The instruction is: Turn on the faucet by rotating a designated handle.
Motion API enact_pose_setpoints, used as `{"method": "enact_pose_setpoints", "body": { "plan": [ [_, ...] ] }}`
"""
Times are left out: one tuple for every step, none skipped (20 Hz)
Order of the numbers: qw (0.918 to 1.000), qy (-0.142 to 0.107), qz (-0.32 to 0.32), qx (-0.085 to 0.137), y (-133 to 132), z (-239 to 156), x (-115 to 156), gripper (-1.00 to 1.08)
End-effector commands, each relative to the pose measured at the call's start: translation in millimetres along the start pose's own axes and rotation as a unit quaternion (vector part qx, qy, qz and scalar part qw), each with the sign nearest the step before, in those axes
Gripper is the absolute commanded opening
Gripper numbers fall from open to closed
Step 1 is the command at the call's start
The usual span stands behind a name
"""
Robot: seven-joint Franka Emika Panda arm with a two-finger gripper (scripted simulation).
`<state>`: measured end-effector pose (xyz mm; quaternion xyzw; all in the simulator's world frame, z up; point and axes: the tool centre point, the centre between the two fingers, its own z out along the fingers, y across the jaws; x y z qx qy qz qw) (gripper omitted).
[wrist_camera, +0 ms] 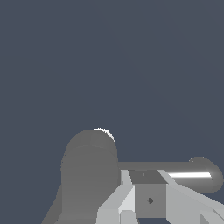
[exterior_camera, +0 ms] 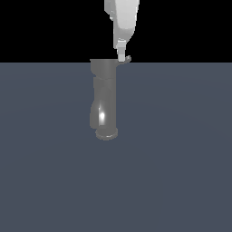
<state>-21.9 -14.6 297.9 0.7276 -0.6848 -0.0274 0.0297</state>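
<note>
The faucet (exterior_camera: pixel 105 97) is a grey glossy upright cylinder with a flared base and a bright glint low on its body. Its handle (exterior_camera: pixel 128 59), a short curved lever, sticks out from the wider top section toward the exterior view's right. My gripper (exterior_camera: pixel 121 57) comes down from above with its narrow tips at the handle's root, right beside the faucet's top. In the wrist view the faucet top (wrist_camera: pixel 89 168) and the handle (wrist_camera: pixel 199 174) lie just beyond the gripper (wrist_camera: pixel 150 192). The fingers look closed together and hold nothing.
The faucet stands on a flat blue-grey floor (exterior_camera: pixel 181 172) that fills the lower part of the exterior view. Nothing else stands on it.
</note>
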Motion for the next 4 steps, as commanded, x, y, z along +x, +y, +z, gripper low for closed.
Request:
{"method": "enact_pose_setpoints", "body": {
  "plan": [
    [0.9990, -0.002, 0.019, 0.040, -40.2, -3.3, 26.1, -1.00],
    [0.9990, -0.001, 0.021, 0.040, -42.8, -3.5, 29.1, -1.00],
    [0.9989, -0.001, 0.022, 0.040, -45.4, -3.8, 32.1, -1.00],
    [0.9989, -0.001, 0.022, 0.040, -45.4, -3.8, 32.1, -1.00]
  ]
}}
